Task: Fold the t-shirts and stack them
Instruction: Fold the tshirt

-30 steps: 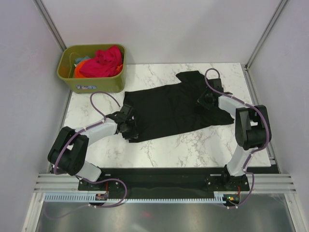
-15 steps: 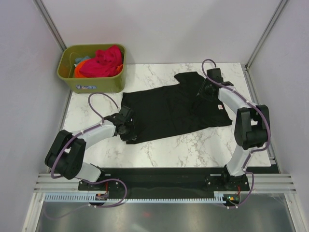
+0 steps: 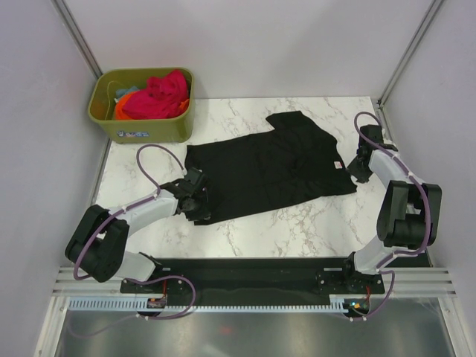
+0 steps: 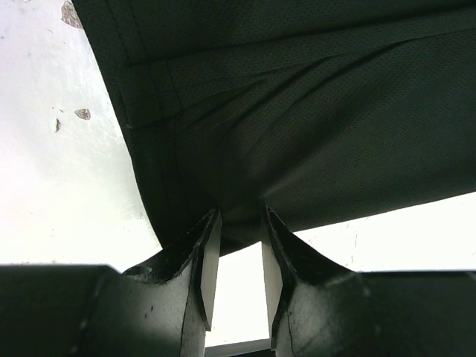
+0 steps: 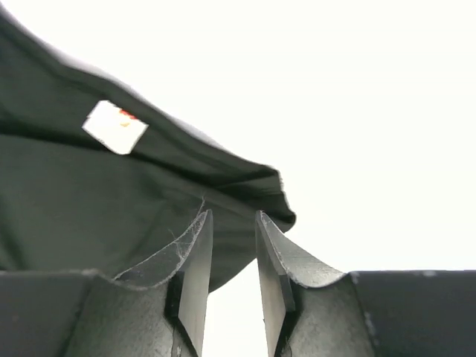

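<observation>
A black t-shirt (image 3: pixel 264 167) lies spread flat on the marble table (image 3: pixel 297 223), its white neck label (image 3: pixel 338 165) at the right edge. My left gripper (image 3: pixel 199 202) sits low at the shirt's near-left corner. In the left wrist view that gripper (image 4: pixel 239 216) is open, the black cloth (image 4: pixel 297 111) just reaching between its tips. My right gripper (image 3: pixel 359 167) is off the shirt, just right of the label. In the right wrist view this gripper (image 5: pixel 232 216) is open and empty, with the shirt (image 5: pixel 89 193) and label (image 5: pixel 115 126) beyond it. More t-shirts, pink-red (image 3: pixel 160 95) and orange (image 3: pixel 123 108), lie crumpled in the bin.
The olive-green bin (image 3: pixel 141 128) stands at the table's far left corner. Grey walls close in the table on three sides. Bare marble shows in front of the shirt and to its right.
My right gripper opened, let go of the shirt near the collar and swung right, off the cloth; the shirt's right part now lies flat. The left gripper barely moved.
</observation>
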Controlling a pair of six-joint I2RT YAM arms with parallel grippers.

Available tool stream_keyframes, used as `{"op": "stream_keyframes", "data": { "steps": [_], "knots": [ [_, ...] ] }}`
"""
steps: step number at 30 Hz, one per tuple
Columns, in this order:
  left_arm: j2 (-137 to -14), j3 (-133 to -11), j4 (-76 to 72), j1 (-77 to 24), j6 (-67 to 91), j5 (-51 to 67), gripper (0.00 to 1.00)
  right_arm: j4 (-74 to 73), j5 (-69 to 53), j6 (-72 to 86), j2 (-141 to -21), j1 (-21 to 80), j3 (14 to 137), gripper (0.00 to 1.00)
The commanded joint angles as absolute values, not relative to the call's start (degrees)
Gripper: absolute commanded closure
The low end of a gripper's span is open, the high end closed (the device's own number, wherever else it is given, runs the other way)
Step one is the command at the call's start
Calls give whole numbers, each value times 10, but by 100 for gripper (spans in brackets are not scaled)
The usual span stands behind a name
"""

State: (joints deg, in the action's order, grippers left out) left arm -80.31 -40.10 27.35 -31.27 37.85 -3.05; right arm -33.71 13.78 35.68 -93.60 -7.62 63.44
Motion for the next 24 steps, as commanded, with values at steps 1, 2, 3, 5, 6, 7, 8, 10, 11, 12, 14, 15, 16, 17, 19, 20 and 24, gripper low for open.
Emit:
{"op": "stream_keyframes", "data": {
  "steps": [1, 2, 3, 5, 6, 7, 8, 10, 11, 12, 14, 15, 16, 17, 19, 20, 24],
  "knots": [
    [-797, -396, 286, -315, 389, -60, 63, -337, 171, 351, -932, -83, 629, 63],
    [-796, -395, 286, -315, 390, -62, 63, -331, 174, 352, -935, -85, 628, 63],
    [-799, -395, 285, -315, 390, -62, 63, -329, 180, 352, -937, -84, 624, 63],
    [-800, -395, 285, -315, 392, -62, 63, -319, 182, 353, -944, -87, 615, 64],
    [-801, -396, 286, -315, 392, -62, 63, -315, 181, 355, -947, -89, 612, 64],
    [-801, -396, 286, -315, 391, -62, 63, -311, 181, 355, -948, -88, 608, 64],
    [-799, -396, 285, -315, 391, -64, 63, -301, 180, 356, -954, -90, 603, 64],
    [-797, -395, 286, -315, 391, -67, 63, -293, 182, 355, -961, -91, 598, 64],
    [-798, -395, 286, -315, 390, -69, 63, -284, 182, 355, -966, -93, 593, 64],
    [-797, -395, 287, -315, 390, -69, 63, -280, 181, 355, -968, -94, 591, 64],
    [-799, -395, 287, -315, 390, -66, 63, -271, 176, 354, -974, -95, 585, 64],
    [-801, -395, 287, -315, 391, -64, 63, -267, 173, 357, -974, -96, 578, 64],
    [-802, -395, 288, -315, 392, -63, 63, -262, 172, 357, -973, -96, 572, 64],
    [-804, -396, 287, -315, 392, -62, 63, -251, 172, 360, -972, -96, 560, 64],
    [-804, -397, 289, -315, 392, -62, 63, -244, 178, 362, -972, -96, 552, 67],
    [-801, -397, 290, -316, 391, -62, 63, -243, 185, 363, -974, -97, 548, 70],
    [-791, -406, 312, -323, 389, -97, 62, -250, 226, 367, -956, -114, 540, 100]
  ]
}}
